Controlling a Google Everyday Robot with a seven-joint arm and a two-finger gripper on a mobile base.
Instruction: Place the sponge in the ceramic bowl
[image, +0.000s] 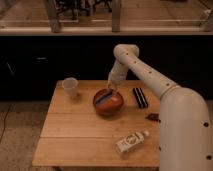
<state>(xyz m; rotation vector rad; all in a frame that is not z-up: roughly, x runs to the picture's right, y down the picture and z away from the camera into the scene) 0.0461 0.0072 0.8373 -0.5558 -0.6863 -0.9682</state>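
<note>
On the table (75, 135), a white cup (70, 87) stands at the bowl's 10 o'clock. The bowl (116, 106) holds the sponge (104, 99), lying flat inside. The gripper (111, 88) hangs at the bowl's 12 o'clock rim; whether it is spread or closed cannot be told. A bottle (131, 141) lies at 5 o'clock and a black bar (140, 97) at 3 o'clock.

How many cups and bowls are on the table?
2. White cup back left; orange bowl mid-table, blue sponge inside, gripper at its back rim. The robot's body may hide others.

One raised camera beside the arm (150, 75) looks down on table (75, 135), tool (111, 89) over bowl (107, 112).
</note>
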